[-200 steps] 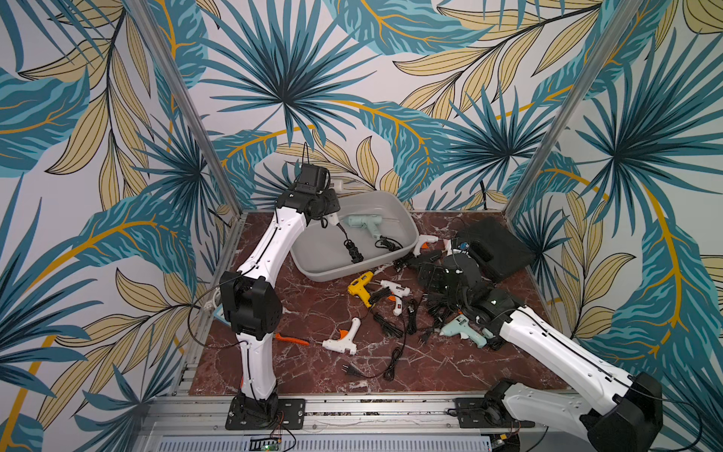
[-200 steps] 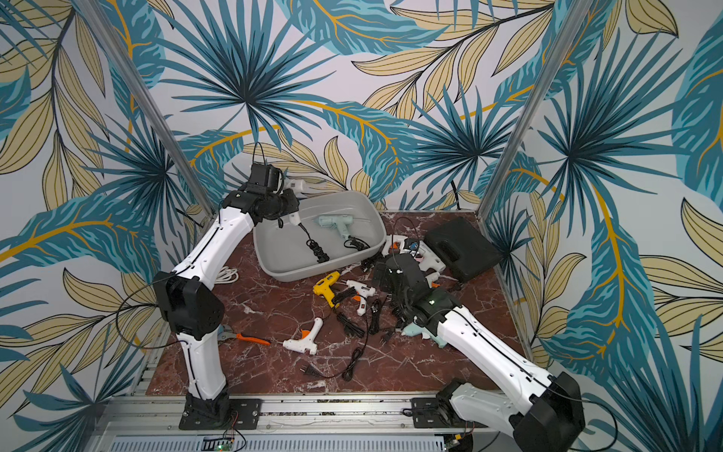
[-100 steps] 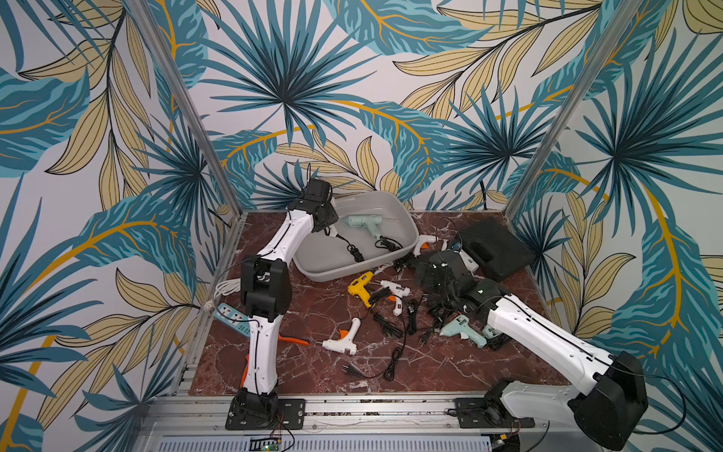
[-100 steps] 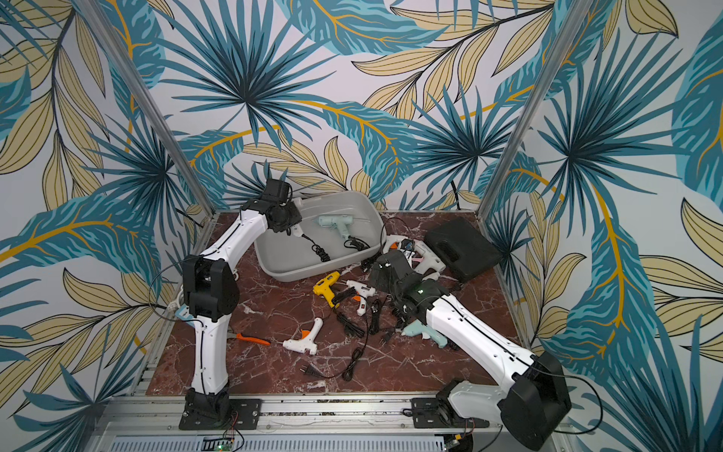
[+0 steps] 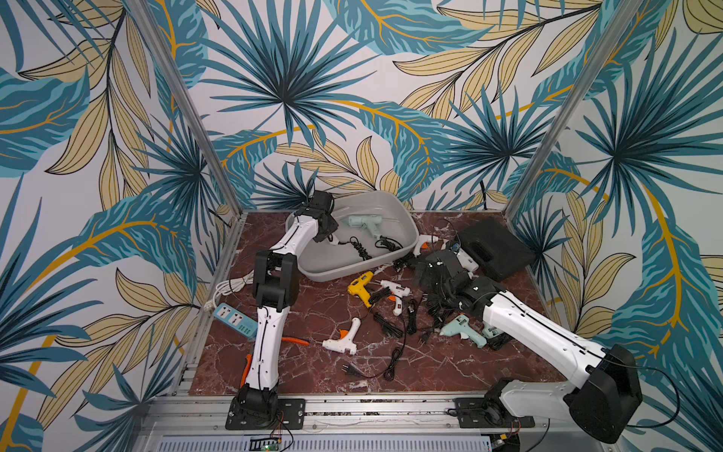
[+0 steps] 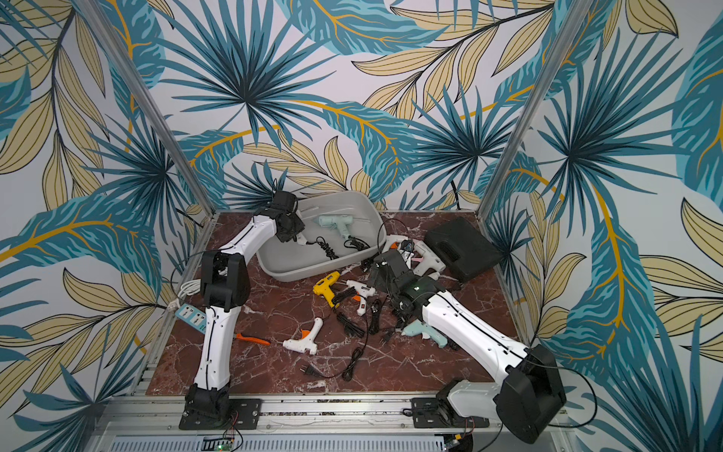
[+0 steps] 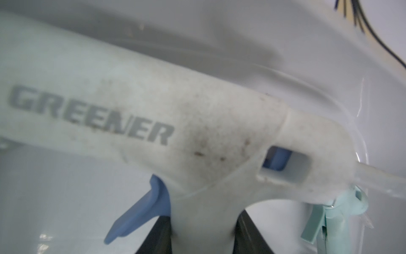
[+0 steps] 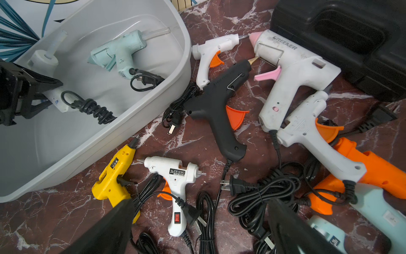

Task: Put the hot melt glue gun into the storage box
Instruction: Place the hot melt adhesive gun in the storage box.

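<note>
The light grey storage box [image 5: 332,271] [image 8: 153,103] stands at the back of the table. My left gripper [image 5: 328,234] [image 7: 203,238] reaches low inside it, shut on the handle of a white hot melt glue gun [image 7: 197,123] [image 8: 45,57] with a blue trigger and a glue stick in its rear. A mint glue gun [image 5: 365,223] [image 8: 123,50] with its black cord lies in the box beside it. My right gripper [image 5: 436,270] [image 8: 200,231] hovers open over the pile of guns right of the box, holding nothing.
Loose on the table are a yellow gun [image 8: 112,176], a small white gun [image 8: 175,173], a black gun [image 8: 217,105], a large white gun with a pink trigger [image 8: 292,72] and tangled cords [image 8: 261,193]. A black hard case [image 5: 493,246] sits back right, a power strip [image 5: 234,319] at left.
My left arm has swung in from the box's back-left rim and lowered the white gun into the box. The right arm has reached a little further over the pile.
</note>
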You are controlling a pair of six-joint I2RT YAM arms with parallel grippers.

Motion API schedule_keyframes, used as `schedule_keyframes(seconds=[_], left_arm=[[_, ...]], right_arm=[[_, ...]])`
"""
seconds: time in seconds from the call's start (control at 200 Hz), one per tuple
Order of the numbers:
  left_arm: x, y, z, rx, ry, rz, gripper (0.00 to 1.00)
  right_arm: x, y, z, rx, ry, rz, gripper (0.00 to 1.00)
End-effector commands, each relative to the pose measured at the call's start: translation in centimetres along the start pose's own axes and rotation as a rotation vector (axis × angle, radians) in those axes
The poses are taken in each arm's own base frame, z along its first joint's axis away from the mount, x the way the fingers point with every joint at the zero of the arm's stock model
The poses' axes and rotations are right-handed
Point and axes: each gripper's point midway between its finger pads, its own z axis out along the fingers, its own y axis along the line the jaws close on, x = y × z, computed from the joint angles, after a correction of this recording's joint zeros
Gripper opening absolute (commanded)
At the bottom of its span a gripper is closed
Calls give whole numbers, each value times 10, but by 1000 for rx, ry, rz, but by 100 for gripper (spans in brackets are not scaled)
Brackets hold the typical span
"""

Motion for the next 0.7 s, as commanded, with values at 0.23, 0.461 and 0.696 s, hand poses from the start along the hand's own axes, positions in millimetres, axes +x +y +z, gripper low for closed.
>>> schedule_keyframes(seconds=[0.23, 0.461, 0.696], left_arm=[[5, -2, 11, -45, -26, -69, 15], [8, 3, 17, -67, -35, -85, 36], [3, 0, 14, -58, -50, -87, 61]], right_arm=[[3, 3, 1, 8, 30, 8, 99], [0, 4, -2, 7, 28, -8, 99], [-4, 5, -4, 7, 23, -29, 100]])
